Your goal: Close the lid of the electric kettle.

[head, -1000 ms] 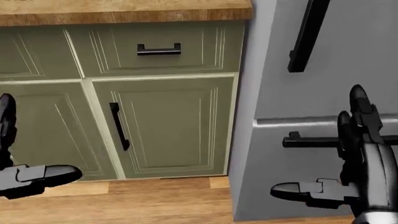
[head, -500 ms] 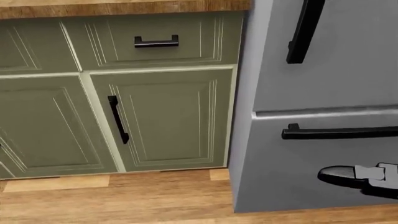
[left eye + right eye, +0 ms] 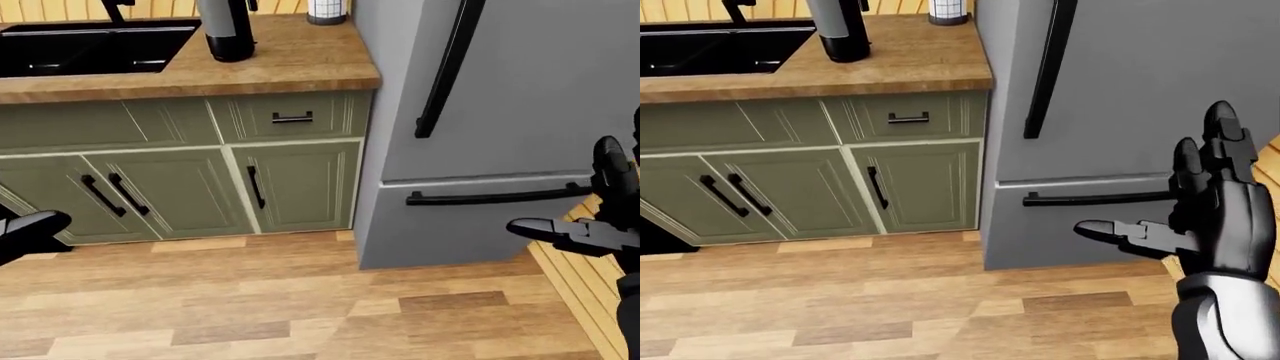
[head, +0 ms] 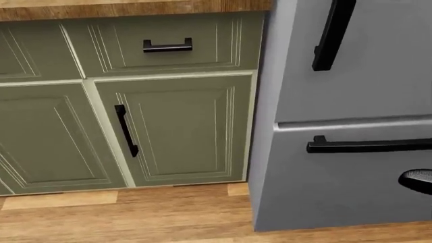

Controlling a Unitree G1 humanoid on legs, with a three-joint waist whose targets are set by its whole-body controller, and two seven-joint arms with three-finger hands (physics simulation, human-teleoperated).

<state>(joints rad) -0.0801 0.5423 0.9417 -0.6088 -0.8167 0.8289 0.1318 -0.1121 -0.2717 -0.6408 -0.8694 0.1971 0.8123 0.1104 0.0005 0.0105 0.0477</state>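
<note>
The electric kettle (image 3: 228, 30) stands on the wooden counter (image 3: 300, 64) at the top of the left-eye view. It has a silver body and a black base. Its top is cut off by the frame, so the lid is hidden. My right hand (image 3: 1145, 180) hovers low at the right, before the fridge's lower drawer, open with its fingers spread and holding nothing. Of my left hand (image 3: 30, 229) only one outstretched black finger shows at the left edge, near the floor. Both hands are far below the kettle.
A grey fridge (image 3: 520, 90) with black handles fills the right side. Green cabinets (image 3: 290, 180) sit under the counter, with a black sink (image 3: 90, 49) left of the kettle and a white canister (image 3: 327, 11) to its right. Wooden floor (image 3: 300, 300) lies below.
Both hands have moved outward out of the head view: the left is gone from it and only a fingertip of the right remains at its right edge. The camera shifted slightly.
</note>
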